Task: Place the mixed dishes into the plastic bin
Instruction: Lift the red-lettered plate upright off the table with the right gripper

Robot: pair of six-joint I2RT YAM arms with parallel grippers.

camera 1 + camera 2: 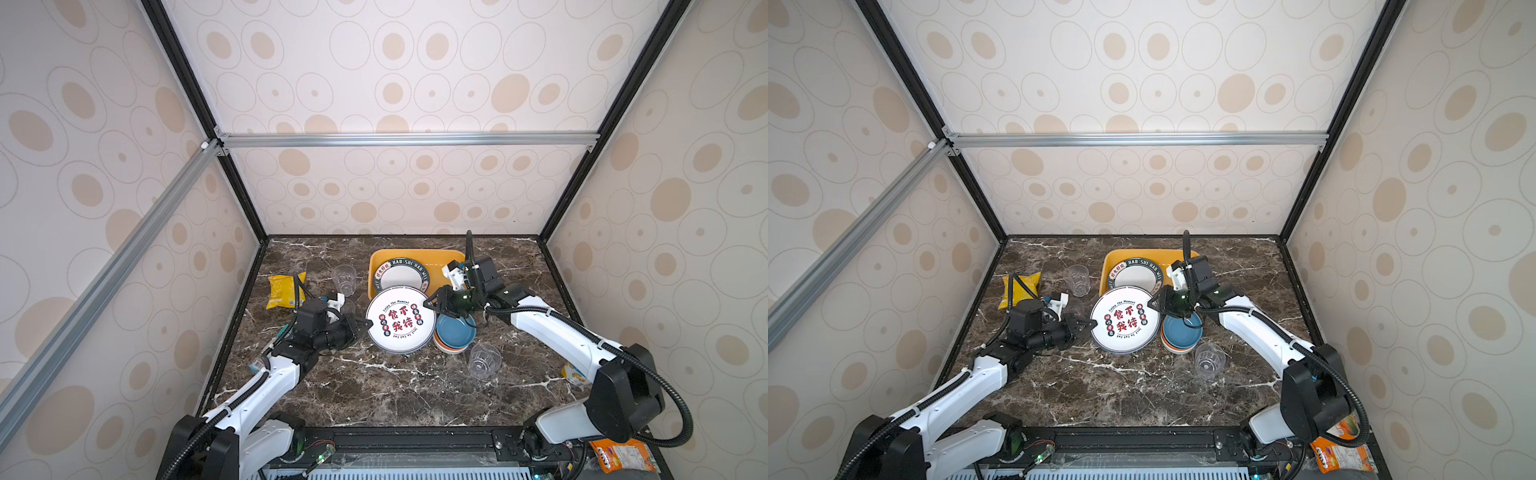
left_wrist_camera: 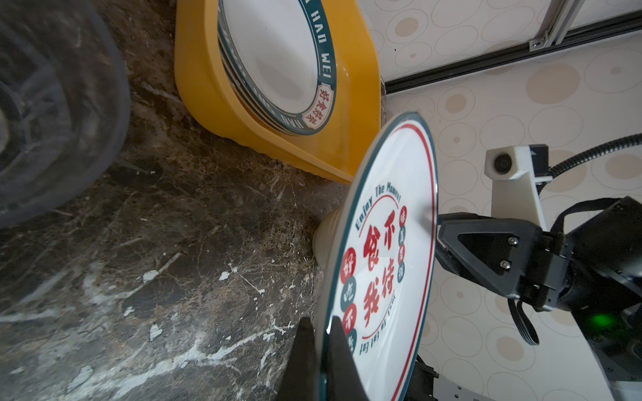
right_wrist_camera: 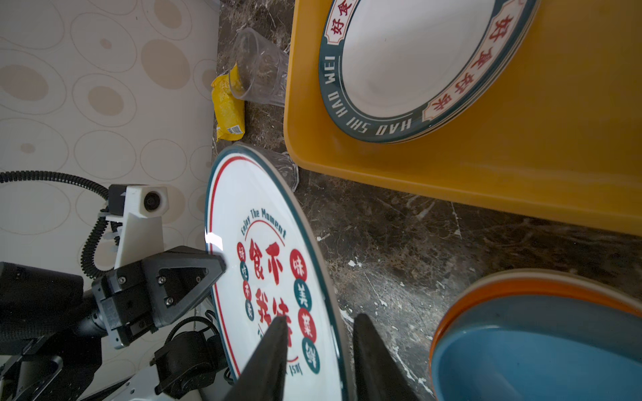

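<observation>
A white plate (image 1: 401, 320) (image 1: 1125, 320) printed with red characters hangs tilted above the marble top, just in front of the yellow-orange plastic bin (image 1: 440, 259) (image 1: 1111, 262). My left gripper (image 1: 368, 322) (image 2: 321, 324) is shut on its left rim. At the opposite rim my right gripper (image 1: 428, 302) (image 3: 319, 323) is open, one finger over the plate's face and one behind it. A green-rimmed plate (image 1: 401, 276) (image 3: 410, 59) lies in the bin. Stacked blue, orange and white bowls (image 1: 455, 332) (image 3: 538, 347) sit right of the held plate. Clear cups stand at the left (image 1: 344, 279) and front right (image 1: 484, 359).
A yellow snack bag (image 1: 284, 291) lies at the left by the wall. A third clear cup (image 3: 285, 166) stands behind the held plate, near the bin's front corner. An orange packet (image 1: 623, 455) sits off the table's front right. Patterned walls close three sides.
</observation>
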